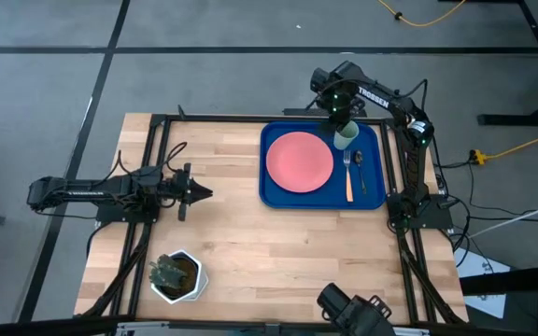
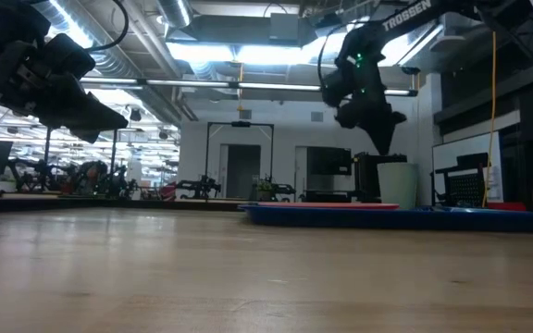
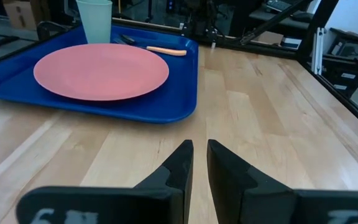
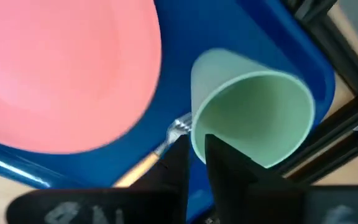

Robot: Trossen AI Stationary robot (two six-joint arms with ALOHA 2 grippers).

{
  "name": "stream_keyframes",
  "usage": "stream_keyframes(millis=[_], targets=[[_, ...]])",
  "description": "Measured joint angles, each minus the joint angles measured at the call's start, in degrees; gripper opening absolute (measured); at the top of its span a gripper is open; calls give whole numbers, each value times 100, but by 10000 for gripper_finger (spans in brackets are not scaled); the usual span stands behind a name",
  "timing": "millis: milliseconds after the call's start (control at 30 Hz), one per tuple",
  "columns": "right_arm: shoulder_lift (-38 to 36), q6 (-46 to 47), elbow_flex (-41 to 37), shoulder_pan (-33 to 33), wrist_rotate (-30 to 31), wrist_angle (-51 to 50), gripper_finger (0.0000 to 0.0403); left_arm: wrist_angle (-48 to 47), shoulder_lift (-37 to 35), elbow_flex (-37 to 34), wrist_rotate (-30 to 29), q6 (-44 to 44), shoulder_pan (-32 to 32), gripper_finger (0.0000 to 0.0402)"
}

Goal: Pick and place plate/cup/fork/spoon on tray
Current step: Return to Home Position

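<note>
The deep-blue tray (image 1: pixel 379 198) lies at the table's right. On it rest the coral-pink plate (image 1: pixel 299 161), the pale green cup (image 1: pixel 346 136) upright at the far right corner, the tan-handled fork (image 1: pixel 348 182) and the dark spoon (image 1: pixel 361 174). My right gripper (image 2: pixel 386 146) is shut, points down and hangs just above the cup (image 2: pixel 397 184), apart from it; in the right wrist view (image 4: pixel 196 155) the cup's mouth (image 4: pixel 253 118) shows right past the fingers. My left gripper (image 1: pixel 205 193) is shut and empty over the table's left half, pointing at the tray (image 3: pixel 135 109).
A white pot with a plant (image 1: pixel 176 276) stands near the table's near left edge. A black frame (image 1: pixel 409 168) runs along the tray's right side. Bare wood (image 1: pixel 278 252) lies between the tray and the near edge.
</note>
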Motion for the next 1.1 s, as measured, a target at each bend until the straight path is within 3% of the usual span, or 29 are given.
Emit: stream_keyframes(millis=[233, 400, 500, 600, 733, 800, 867, 1000, 1100], targets=[[-565, 652, 348, 389, -758, -12, 57, 0, 2, 0, 44, -286, -1, 41], [-1251, 758, 332, 979, -679, -1, 57, 9, 0, 0, 44, -291, 1, 41], [-1754, 400, -72, 1526, -267, 180, 57, 9, 1, 0, 42, -297, 1, 41], [-2356, 123, -761, 2065, -377, 1109, 57, 9, 2, 0, -17, -299, 1, 41], [-3332, -113, -2097, 2615, -1787, 3211, 57, 7, 1, 0, -44, -299, 0, 41], [-3851, -109, -2845, 2881, -2163, 4217, 57, 9, 2, 0, -46, -299, 1, 41], [-4342, -20, -3573, 3156, -2129, 5004, 57, 7, 2, 0, -46, -299, 1, 41], [-5283, 378, -5081, 3712, -1367, 6283, 57, 7, 0, 0, -46, -299, -1, 41], [-5975, 687, -6208, 3963, -1272, 7249, 57, 7, 1, 0, -46, -299, -1, 41]])
